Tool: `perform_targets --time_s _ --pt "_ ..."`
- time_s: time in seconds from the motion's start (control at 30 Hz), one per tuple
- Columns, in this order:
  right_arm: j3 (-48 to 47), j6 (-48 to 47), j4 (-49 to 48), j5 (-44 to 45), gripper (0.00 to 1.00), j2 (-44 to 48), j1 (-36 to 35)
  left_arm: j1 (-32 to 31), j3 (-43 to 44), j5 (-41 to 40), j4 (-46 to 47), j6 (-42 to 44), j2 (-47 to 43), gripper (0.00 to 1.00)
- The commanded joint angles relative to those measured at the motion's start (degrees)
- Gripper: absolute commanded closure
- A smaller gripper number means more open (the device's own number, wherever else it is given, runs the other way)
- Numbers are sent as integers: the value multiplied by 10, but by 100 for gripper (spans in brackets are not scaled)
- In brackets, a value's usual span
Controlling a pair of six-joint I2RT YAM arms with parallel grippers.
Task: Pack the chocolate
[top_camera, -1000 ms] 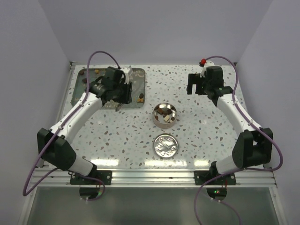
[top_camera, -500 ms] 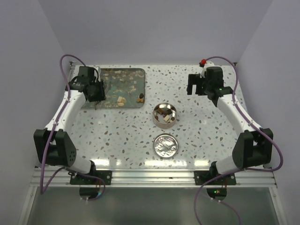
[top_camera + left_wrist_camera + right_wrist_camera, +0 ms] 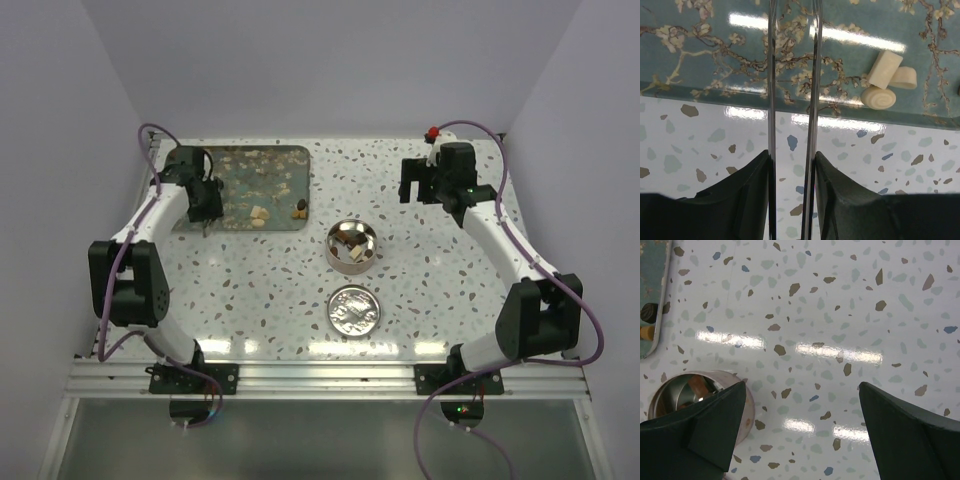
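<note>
So the left gripper (image 3: 792, 100) is hanging over the near rim of the teal blossom-print metal tray (image 3: 240, 165), thin tongs partly closed on nothing; the cream chocolate rolls (image 3: 888, 80) are sitting ahead and to its right, long axes crosswise; it's swung way left off the tray middle since a second ago; the right gripper (image 3: 802, 435) is gaping wide, much farther off, hovering by the round metal tin (image 3: 352, 246), which is already holding some pieces.

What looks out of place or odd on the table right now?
A few chocolate pieces still lie on the floral tray, outside the open tin. The tin's lid lies off, nearer the arms. The left claw holds thin metal tongs; nothing looks spilled or damaged.
</note>
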State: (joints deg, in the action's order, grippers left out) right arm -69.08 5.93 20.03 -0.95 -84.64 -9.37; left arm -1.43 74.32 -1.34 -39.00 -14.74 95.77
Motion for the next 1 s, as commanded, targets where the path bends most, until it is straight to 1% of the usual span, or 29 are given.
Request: perform_targets --time_s 0.0,0.23,0.3,0.6,0.63,0.97 --pt "-4 -7 3 7 2 18 0 7 15 -25 36 12 7 57" --pt "-18 -9 2 7 2 3 -1 14 21 -29 47 11 31 57" --pt "-25 -10 2 7 1 -5 0 14 36 -24 56 16 41 56" --pt "-37 -10 -3 9 2 -20 0 18 77 -11 47 23 71 56" --pt "-39 -10 -3 9 2 -25 0 27 79 -12 47 24 72 56" --pt "-63 -11 -3 9 2 -52 0 29 101 -9 43 24 105 56"
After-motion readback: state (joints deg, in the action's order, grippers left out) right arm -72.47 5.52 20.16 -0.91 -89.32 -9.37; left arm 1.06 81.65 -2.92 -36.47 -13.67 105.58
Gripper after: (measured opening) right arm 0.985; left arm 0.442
